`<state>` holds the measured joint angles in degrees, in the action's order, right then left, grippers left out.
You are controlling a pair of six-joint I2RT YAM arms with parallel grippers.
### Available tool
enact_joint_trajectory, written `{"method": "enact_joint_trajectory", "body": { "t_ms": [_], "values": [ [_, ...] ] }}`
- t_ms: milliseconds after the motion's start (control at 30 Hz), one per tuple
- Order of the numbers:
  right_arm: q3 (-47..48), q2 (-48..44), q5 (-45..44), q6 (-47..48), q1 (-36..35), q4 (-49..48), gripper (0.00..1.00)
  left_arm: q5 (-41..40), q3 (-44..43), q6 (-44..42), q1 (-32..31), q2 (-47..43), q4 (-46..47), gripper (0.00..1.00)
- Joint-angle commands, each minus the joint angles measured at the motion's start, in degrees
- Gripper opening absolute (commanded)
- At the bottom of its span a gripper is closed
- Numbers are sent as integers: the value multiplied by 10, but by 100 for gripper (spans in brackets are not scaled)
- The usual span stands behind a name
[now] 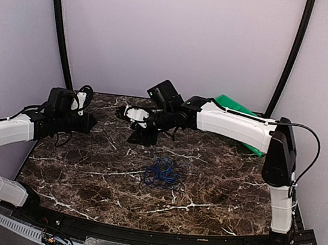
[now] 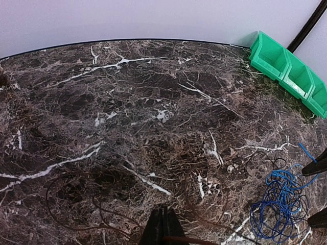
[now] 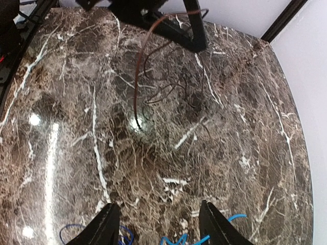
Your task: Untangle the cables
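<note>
There is one clump of blue cables (image 1: 162, 172) on the table (image 1: 85, 172), in the lower middle of the top view. One thin dark cable (image 3: 137, 87) loops near the top of the right wrist view. The left end effector (image 2: 163, 214) is shut tight on the dark cable. The right end effector (image 3: 159, 206) is partly open and holds nothing. One green bin (image 2: 286, 66) sits at the upper right.
</note>
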<state>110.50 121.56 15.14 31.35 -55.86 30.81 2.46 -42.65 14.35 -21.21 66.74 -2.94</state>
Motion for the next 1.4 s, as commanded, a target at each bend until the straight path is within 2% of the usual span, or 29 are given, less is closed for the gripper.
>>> {"method": "enact_joint_trajectory", "body": {
  "t_ms": [0,233,567,667,733,833,933,1000,1067,1233,1367],
  "values": [
    [40,30,49,-38,-24,-58,56,42,28,46,-1,-19,41,0],
    [84,66,67,-83,-47,-78,59,134,32,74,-1,-24,84,0],
    [107,75,12,-139,-48,-92,53,148,21,69,-1,-24,78,0],
    [86,61,-19,-104,-45,-52,53,128,7,60,-1,-30,55,0],
    [21,34,-29,-76,-34,-38,52,95,-7,47,-1,-42,26,0],
    [-93,-13,5,-42,-2,-7,53,54,-19,19,-1,-69,-18,0],
    [-171,-51,33,4,31,64,56,8,-21,1,-1,-86,-40,0],
    [-194,-74,17,31,42,126,60,1,-20,-5,-1,-93,-46,0],
    [-194,-97,-2,40,46,169,63,2,-17,-6,-1,-93,-41,0],
    [-108,-100,0,59,51,306,70,15,-27,0,-1,-75,-28,0],
    [-120,-119,-1,87,53,319,72,33,-41,6,-1,-63,-28,0]
  ]
}}
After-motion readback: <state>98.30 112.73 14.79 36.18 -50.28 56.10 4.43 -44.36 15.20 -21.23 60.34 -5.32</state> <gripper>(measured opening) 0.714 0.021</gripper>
